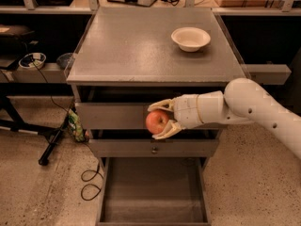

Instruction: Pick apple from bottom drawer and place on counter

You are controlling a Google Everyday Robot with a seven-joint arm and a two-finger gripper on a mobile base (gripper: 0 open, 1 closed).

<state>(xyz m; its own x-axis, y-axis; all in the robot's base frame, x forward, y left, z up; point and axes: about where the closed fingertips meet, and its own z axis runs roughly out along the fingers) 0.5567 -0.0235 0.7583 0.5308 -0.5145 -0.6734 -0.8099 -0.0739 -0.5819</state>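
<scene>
My gripper (161, 120) is shut on the small red apple (156, 122) with a yellowish patch. It holds the apple in the air in front of the upper drawer front, above the open bottom drawer (153, 192) and below the counter's front edge. The white arm reaches in from the right. The drawer is pulled out and its grey floor is bare. The counter (136, 46) is the broad grey top of the cabinet, above and behind the apple.
A shallow white bowl (190, 38) sits on the counter's back right. A grey shelf rail (265, 73) runs beside the cabinet on the right. A stand leg and black cable (89, 185) lie on the floor to the left.
</scene>
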